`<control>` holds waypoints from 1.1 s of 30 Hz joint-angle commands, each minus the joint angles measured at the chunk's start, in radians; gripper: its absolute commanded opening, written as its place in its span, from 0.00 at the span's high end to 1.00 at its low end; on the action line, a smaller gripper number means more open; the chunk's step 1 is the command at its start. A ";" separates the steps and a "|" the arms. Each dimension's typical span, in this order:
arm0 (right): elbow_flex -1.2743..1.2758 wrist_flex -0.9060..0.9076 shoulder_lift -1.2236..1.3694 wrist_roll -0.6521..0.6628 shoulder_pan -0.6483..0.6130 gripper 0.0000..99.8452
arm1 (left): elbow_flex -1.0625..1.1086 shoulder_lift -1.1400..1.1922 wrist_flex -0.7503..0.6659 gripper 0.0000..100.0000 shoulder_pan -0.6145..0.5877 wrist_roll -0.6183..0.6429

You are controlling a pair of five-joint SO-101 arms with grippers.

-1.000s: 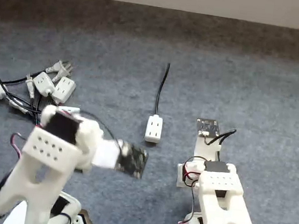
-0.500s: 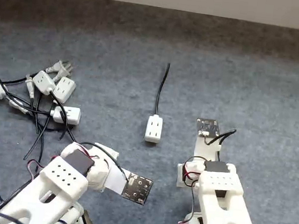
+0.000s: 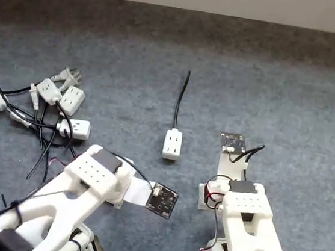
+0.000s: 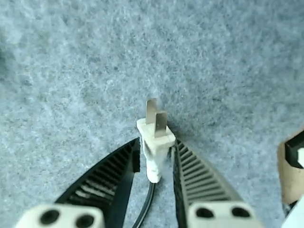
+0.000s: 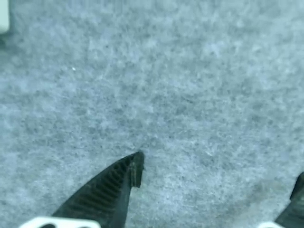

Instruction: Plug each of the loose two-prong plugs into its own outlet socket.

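**Left gripper is around a plug, short of the socket**

The left gripper [image 4: 156, 148] is part open around a white plug [image 4: 155, 138]. Its ribbed fingers [image 4: 118, 173] stand either side of the body, and the two prongs [image 4: 153, 113] stick out past the tips over grey carpet [image 4: 228, 57]. A black cable [image 4: 146, 211] trails back from the plug between the fingers. The right gripper [image 5: 216, 178] is spread wide over carpet, with nothing between its fingers.

In the high view, the lone socket [image 3: 172, 143] lies flat, its black cord [image 3: 182, 97] running away from the arms. The left arm [image 3: 88, 183] sits nearer the bases than the socket, to its left. The right arm [image 3: 242, 213] is just right of the socket. A pile [image 3: 55, 103] of sockets and plugs lies well left of it.
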 commanded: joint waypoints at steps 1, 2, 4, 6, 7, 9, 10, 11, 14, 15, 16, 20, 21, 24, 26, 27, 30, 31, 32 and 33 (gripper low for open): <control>-0.013 -0.035 0.021 0.009 0.007 0.54 | -0.068 0.099 0.014 0.89 0.008 0.008; -0.013 -0.035 0.021 0.009 0.007 0.54 | -0.085 0.117 0.025 0.89 0.005 0.009; -0.013 -0.035 0.021 0.009 0.007 0.54 | -0.113 0.134 0.055 0.89 -0.005 0.008; -0.013 -0.035 0.021 0.009 0.007 0.54 | -0.120 0.140 0.061 0.89 -0.007 0.008; -0.013 -0.035 0.021 0.009 0.007 0.54 | -0.120 0.140 0.061 0.90 -0.007 0.008; -0.013 -0.035 0.021 0.009 0.007 0.54 | -0.120 0.143 0.046 0.93 -0.007 0.008; -0.013 -0.035 0.021 0.009 0.007 0.54 | -0.120 0.143 0.031 0.96 -0.007 0.009; -0.013 -0.035 0.021 0.009 0.007 0.54 | -0.120 0.143 0.015 0.99 -0.007 0.009; -0.013 -0.035 0.021 0.009 0.007 0.54 | -0.119 0.145 -0.006 0.99 -0.008 0.009; -0.013 -0.035 0.021 0.009 0.007 0.54 | -0.119 0.145 -0.006 0.99 -0.008 0.009; -0.013 -0.035 0.021 0.009 0.007 0.54 | -0.119 0.145 -0.006 0.99 -0.007 0.011; -0.013 -0.035 0.021 0.009 0.007 0.54 | -0.131 0.136 -0.008 0.99 -0.007 0.072; -0.013 -0.035 0.021 0.009 0.007 0.54 | -0.157 0.133 -0.008 0.99 -0.007 0.112; -0.013 -0.035 0.021 0.008 0.010 0.54 | -0.259 0.088 -0.002 0.99 -0.007 0.239; -0.015 -0.035 0.021 0.006 0.012 0.54 | -0.326 0.024 -0.003 0.99 -0.007 0.322; -0.015 -0.035 0.021 0.006 0.012 0.54 | -0.357 -0.016 -0.006 0.99 -0.007 0.362; -0.016 -0.035 0.021 0.006 0.013 0.54 | -0.426 -0.160 -0.009 0.99 -0.005 0.450; -0.018 -0.035 0.021 0.006 0.015 0.54 | -0.437 -0.211 -0.020 0.99 -0.005 0.476; -0.018 -0.035 0.021 0.006 0.018 0.54 | -0.435 -0.259 -0.046 0.99 -0.005 0.500; -0.019 -0.035 0.021 0.005 0.028 0.54 | -0.427 -0.306 -0.083 0.99 -0.005 0.531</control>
